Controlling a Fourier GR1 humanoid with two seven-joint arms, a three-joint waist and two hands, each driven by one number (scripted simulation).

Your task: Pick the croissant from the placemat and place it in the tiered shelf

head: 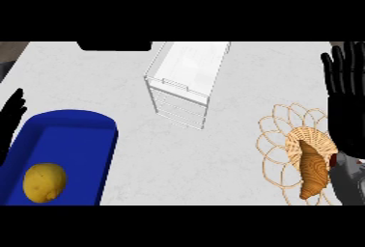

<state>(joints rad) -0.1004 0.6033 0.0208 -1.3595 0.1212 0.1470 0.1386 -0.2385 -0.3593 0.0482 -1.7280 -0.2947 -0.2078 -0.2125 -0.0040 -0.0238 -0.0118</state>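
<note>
Croissant (312,170), golden, ridged, crescent-shaped

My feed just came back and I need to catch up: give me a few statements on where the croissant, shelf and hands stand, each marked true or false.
1. The croissant lies on the woven placemat at the right. True.
2. The right hand has its fingers curled round the croissant. False: its fingers are straight and point away from the robot, past the croissant's far end, holding nothing.
3. The tiered shelf stands near the middle of the counter, with nothing visible in it. True.
4. A lemon sits on the placemat beside the croissant. False: the lemon lies in the blue tray at the left.
5. The left hand holds the blue tray. False: it is open at the left edge.
</note>
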